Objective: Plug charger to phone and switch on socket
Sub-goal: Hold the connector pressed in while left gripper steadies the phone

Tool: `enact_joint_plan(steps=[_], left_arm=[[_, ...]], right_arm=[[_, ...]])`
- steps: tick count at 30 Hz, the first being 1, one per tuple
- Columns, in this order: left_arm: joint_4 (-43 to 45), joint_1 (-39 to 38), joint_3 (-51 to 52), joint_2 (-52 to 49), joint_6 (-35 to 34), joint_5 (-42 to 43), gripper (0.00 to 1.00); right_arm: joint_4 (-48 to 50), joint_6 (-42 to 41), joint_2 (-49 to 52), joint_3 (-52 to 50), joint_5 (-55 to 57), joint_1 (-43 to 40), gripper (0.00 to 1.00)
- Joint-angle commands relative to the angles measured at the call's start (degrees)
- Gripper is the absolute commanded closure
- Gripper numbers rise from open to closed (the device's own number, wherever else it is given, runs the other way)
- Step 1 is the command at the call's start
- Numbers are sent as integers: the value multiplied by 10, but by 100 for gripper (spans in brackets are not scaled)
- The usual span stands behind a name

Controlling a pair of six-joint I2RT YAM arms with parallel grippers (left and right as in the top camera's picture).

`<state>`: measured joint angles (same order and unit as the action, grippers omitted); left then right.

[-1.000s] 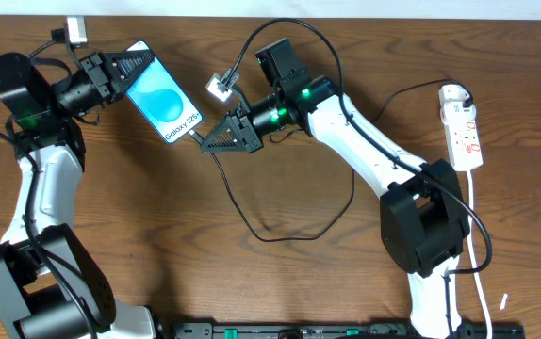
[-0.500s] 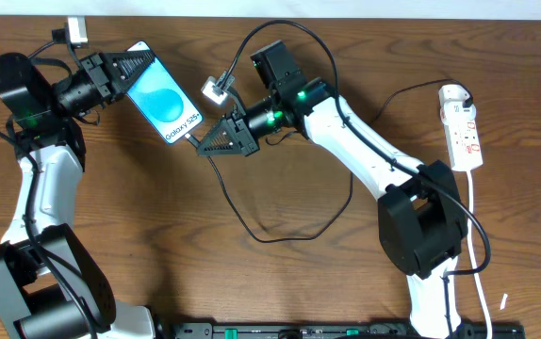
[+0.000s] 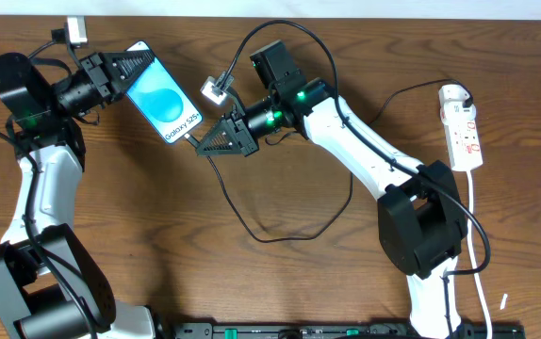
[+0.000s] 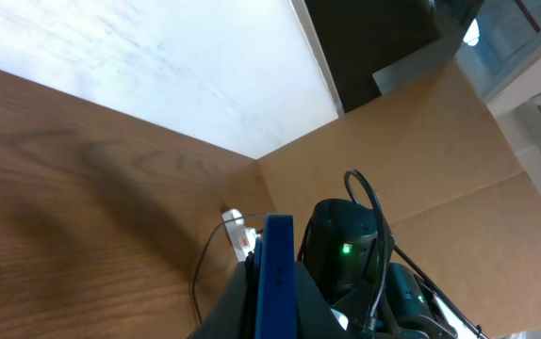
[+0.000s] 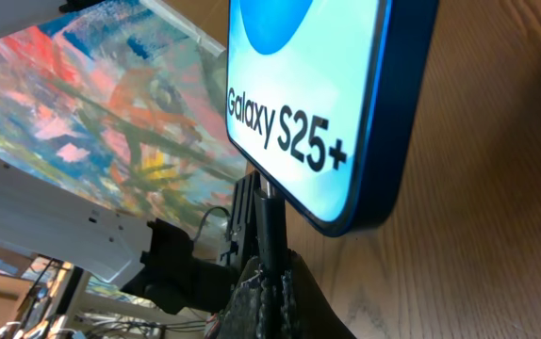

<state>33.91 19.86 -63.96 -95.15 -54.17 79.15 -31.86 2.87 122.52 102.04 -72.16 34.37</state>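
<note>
Your right gripper (image 3: 203,143) has edged left, pinching the charger (image 3: 242,221) against the phone (image 3: 162,94), which your left gripper (image 3: 137,64) clamps steady near the tabletop's (image 3: 280,282) far-left corner.

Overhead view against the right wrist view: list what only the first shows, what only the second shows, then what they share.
Only overhead: the socket near the table's right edge, the left gripper clamped on the phone's far end, and the charger looping its cable over the wood. Only right wrist: a close look at the plug tip meeting the phone's bottom edge; whether it is fully seated I cannot tell. Both: the phone, the charger and the right gripper shut on the charger near its plug.
</note>
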Motion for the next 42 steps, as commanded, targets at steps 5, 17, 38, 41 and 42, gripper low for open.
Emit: enact_joint_plan(steps=[5,17,38,41,42], left_arm=[[5,-1,-1,0,-3,12,93],[5,-1,-1,0,-3,12,93],[5,-7,-1,0,-3,7,93],[5,-12,-1,0,-3,8,93],[5,-14,-1,0,-3,8,92]], right_arm=[[4,-7,1,4,0,0,99],[4,-12,1,4,0,-14,99],[56,-61,1,4,0,10,99],[60,-61,1,4,1,14,99],[60,-61,1,4,1,14,99]])
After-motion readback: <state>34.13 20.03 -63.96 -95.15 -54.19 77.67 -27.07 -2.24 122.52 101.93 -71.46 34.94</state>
